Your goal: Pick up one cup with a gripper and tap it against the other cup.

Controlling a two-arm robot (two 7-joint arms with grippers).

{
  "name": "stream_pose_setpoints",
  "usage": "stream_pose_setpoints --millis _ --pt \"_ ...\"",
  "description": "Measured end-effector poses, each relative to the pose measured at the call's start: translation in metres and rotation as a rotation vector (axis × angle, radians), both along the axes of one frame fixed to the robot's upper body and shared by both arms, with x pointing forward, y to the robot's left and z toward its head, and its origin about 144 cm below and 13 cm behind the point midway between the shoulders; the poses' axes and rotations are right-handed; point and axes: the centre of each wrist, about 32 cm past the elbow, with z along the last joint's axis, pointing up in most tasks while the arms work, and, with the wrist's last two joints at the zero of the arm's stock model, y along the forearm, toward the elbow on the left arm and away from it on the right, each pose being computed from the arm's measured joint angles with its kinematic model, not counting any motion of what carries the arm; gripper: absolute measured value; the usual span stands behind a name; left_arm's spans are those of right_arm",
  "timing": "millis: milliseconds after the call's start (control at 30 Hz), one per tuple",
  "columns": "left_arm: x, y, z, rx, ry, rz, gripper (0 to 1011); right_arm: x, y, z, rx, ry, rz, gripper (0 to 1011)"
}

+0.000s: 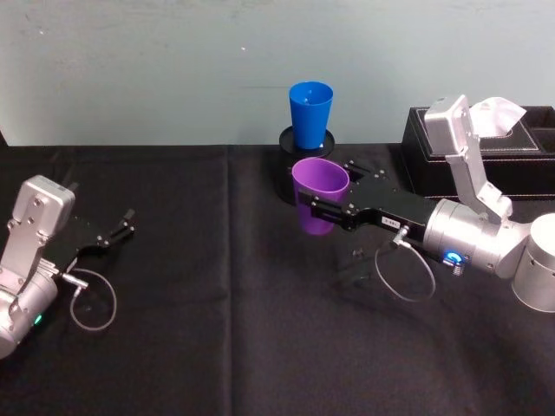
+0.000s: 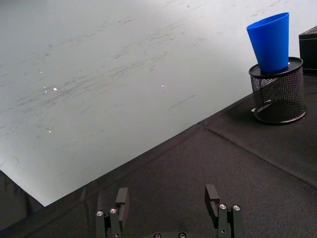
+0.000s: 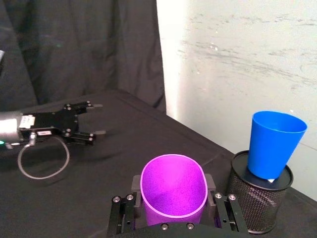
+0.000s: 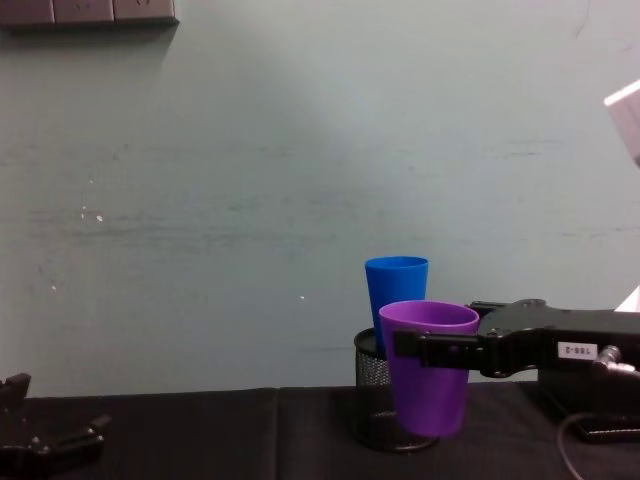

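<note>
Purple cup (image 1: 319,195) (gripped); black cloth (image 1: 217,338); wall (image 1: 156,69)

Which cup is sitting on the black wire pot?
The blue cup. It stands on the black wire pot near the wall, while the purple cup is gripped by the right pincer.

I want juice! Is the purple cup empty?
Empty: the right wrist view looks into the purple cup, showing only bare purple inside.

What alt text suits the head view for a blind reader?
The right gripper holds a purple cup in its jaws, in front of a blue cup on a mesh holder. The left gripper sits open at the left of the table.
</note>
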Motion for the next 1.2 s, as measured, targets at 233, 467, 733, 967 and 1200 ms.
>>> stream_pose_setpoints --millis 233,467,733,967,1200 --pt "0.0 0.0 0.0 0.0 0.0 0.0 1000 0.009 0.007 -0.003 -0.02 -0.004 -0.071 722" --pt "0.0 0.0 0.0 0.0 0.0 0.0 1000 0.02 0.013 -0.003 -0.015 -0.015 -0.148 722" --pt "0.0 0.0 0.0 0.0 0.0 0.0 1000 0.035 0.022 -0.001 0.0 -0.033 -0.206 722" --pt "0.0 0.0 0.0 0.0 0.0 0.0 1000 0.05 0.028 0.002 0.0 -0.045 -0.225 722" --pt "0.0 0.0 0.0 0.0 0.0 0.0 1000 0.06 0.031 0.002 0.01 -0.038 -0.231 722"
